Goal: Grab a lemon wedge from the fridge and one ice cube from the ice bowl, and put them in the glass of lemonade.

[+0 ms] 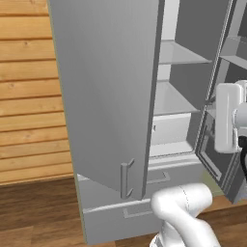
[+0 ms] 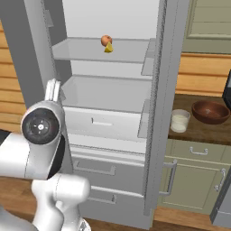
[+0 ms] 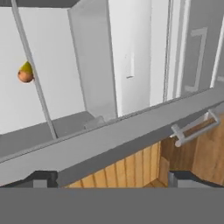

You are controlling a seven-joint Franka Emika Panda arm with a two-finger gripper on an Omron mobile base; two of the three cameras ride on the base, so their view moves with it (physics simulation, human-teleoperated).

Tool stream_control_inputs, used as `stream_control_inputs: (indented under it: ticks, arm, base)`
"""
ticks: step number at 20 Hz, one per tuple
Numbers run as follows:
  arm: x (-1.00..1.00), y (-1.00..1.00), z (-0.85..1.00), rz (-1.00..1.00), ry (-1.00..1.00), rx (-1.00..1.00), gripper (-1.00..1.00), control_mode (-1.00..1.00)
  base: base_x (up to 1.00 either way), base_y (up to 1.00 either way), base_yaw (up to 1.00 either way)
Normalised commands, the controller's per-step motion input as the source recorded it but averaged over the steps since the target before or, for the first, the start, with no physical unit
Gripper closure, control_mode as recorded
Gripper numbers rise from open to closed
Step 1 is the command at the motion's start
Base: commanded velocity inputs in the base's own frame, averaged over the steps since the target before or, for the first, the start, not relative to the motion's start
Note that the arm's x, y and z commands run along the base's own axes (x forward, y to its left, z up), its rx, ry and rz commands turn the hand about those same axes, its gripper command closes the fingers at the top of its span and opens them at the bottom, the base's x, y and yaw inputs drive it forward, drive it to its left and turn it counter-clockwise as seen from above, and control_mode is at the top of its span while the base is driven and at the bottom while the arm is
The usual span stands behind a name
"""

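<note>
Fridge (image 2: 113, 90) shelves are sitting way ahead of the wide-open, empty gripper (image 3: 112, 179), so it's not risking grabbing the orange fruit (image 2: 106, 40) touching the wedge (image 2: 108, 48).

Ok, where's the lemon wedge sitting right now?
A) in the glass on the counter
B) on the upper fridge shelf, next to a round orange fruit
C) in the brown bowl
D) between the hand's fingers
B: the right base view shows the lemon wedge on the fridge's upper shelf, right against the round orange fruit.
</note>
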Motion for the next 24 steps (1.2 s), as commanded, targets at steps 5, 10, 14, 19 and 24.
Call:
stream_control_inputs:
  ticks: [5, 10, 14, 19, 24]
  arm:
    - [0.44, 0.0, 0.0, 0.0, -0.01, 0.34, -1.0, -1.0]
    - [0.49, 0.07, -0.1, 0.0, -0.03, 0.07, -1.0, -1.0]
    - [0.21, 0.1, -0.05, 0.0, -0.18, -0.22, -1.0, -1.0]
    - [0.31, 0.0, 0.0, 0.0, -0.05, -0.2, -1.0, -1.0]
    - [0.58, 0.05, -0.01, 0.0, 0.07, -0.06, -1.0, -1.0]
  base:
    - [0.0, 0.0, 0.0]
    - [0.0, 0.0, 0.0]
    - [0.0, 0.0, 0.0]
    - [0.0, 0.0, 0.0]
    - [0.0, 0.0, 0.0]
